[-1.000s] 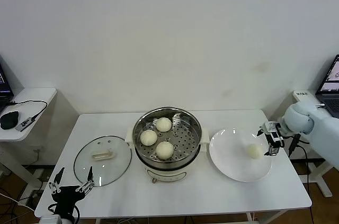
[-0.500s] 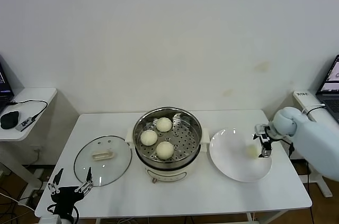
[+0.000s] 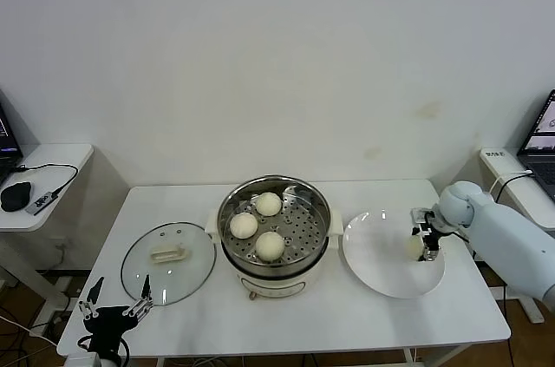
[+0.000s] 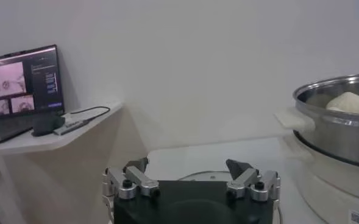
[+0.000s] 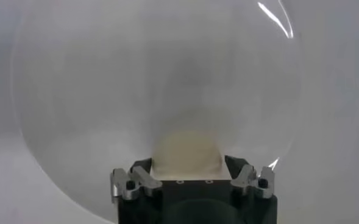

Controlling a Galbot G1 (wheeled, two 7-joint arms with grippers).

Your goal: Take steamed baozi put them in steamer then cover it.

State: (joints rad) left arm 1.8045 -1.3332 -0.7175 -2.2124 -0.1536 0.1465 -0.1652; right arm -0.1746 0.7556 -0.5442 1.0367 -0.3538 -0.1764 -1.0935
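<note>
Over on the flat white plate (image 3: pixel 381 273), our right gripper (image 3: pixel 424 244) has its jaws closed partway around the last small cream-white bun (image 5: pixel 186 152); left gripper (image 4: pixel 191 181) sits wide open, empty.

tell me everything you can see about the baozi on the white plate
The baozi on the plate is a small, round, smooth cream-white bun, the only one left on the white plate, lying toward its right side. The right gripper is down over it, its fingers at either side of the bun; in the right wrist view they hug its flanks. It is not yet lifted off the plate.
</note>
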